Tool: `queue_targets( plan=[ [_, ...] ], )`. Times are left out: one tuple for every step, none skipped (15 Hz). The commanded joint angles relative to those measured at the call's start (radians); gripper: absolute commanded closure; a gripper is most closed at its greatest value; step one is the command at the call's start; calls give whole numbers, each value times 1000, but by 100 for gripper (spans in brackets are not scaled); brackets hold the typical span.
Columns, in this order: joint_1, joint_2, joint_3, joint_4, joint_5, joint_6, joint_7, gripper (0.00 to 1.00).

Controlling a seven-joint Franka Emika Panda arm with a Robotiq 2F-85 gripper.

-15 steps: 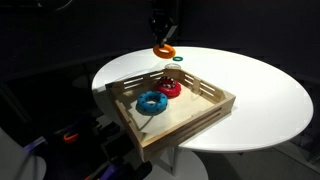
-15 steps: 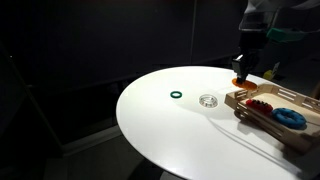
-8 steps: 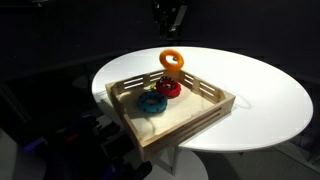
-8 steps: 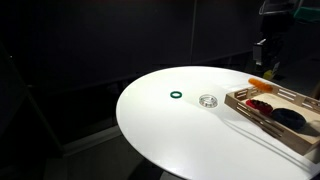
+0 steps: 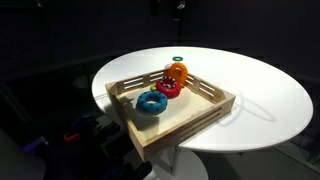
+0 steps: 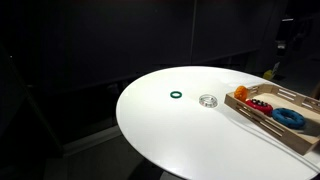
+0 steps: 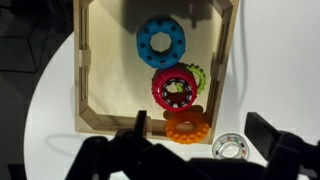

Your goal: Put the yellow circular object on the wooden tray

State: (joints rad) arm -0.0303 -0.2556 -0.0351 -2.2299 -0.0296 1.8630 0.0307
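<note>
The yellow circular object (image 7: 186, 124), an orange-yellow ring, rests tilted at the edge of the wooden tray (image 7: 84, 70), on its wall next to the red ring (image 7: 177, 88). Both exterior views show the yellow ring (image 5: 176, 72) (image 6: 243, 92) at that corner of the tray (image 5: 190, 122) (image 6: 262, 118). My gripper (image 7: 203, 135) hangs open above it, its fingers (image 7: 140, 126) spread wide to either side and holding nothing. In an exterior view the gripper (image 6: 284, 34) is high above the tray.
A blue ring (image 7: 162, 41) (image 5: 152, 102) lies in the tray, and something green (image 7: 198, 74) shows beside the red ring. On the round white table (image 5: 260, 90) outside the tray lie a clear ring (image 7: 229, 147) (image 6: 208, 100) and a small green ring (image 6: 176, 96) (image 5: 178, 58).
The gripper has opened and let go of the yellow ring, then risen. The ring dropped from the air onto the tray's edge beside the red ring.
</note>
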Motion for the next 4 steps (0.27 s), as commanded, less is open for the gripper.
queue_targets(
  plan=[
    [-3,-9,0,5,-10,-23,-10,0],
    [-3,-15,0,6,-12,-29,-12,0],
    [-3,-14,0,5,-12,-29,-12,0],
    [-3,-12,1,3,-12,-28,-12,0]
  ],
)
